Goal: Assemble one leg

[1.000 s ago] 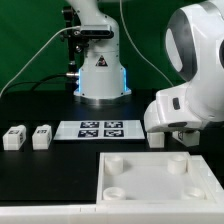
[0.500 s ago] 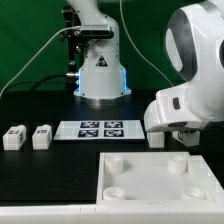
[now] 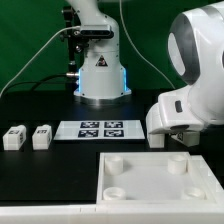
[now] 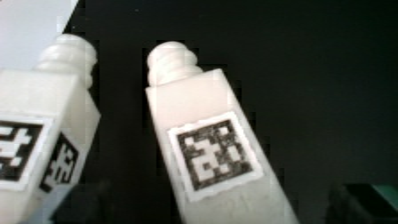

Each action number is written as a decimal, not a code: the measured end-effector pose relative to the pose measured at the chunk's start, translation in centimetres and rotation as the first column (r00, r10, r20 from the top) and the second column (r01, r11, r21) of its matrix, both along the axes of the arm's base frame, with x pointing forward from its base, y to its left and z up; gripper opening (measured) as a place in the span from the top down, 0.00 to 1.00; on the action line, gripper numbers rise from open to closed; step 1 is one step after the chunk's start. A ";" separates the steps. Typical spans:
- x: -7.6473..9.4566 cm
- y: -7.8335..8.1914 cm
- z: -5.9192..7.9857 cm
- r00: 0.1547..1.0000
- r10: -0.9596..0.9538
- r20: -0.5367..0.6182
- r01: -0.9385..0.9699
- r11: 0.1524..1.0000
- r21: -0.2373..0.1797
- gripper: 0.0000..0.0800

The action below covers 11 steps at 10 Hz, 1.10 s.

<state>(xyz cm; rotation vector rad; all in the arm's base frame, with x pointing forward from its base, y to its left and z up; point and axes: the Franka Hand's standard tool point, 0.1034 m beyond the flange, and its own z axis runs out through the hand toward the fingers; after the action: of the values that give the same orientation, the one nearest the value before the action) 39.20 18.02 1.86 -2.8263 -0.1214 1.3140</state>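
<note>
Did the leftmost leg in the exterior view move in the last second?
No. The leg keeps the same gap from the marker board.

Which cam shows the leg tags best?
Wrist view: two legs fill the frame, tags large and clear, ribbed tips visible. Exterior view: legs are small white blocks, tags just dark specks.

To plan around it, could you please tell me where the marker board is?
In the exterior view the marker board lies flat mid-table, just to the exterior view's right of a small white leg and behind the large white panel.
</note>
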 end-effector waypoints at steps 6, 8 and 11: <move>-0.5 0.0 -0.4 1.000 0.002 -0.002 -0.002 1.000 -0.002 0.19; -0.5 0.0 -0.4 1.000 0.002 -0.002 -0.002 1.000 -0.002 0.24; -0.5 0.0 -0.4 1.000 0.002 -0.002 -0.002 1.000 -0.002 0.58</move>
<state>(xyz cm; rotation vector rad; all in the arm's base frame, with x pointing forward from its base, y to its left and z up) 38.67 18.00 1.44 -2.8271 -0.1232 1.3185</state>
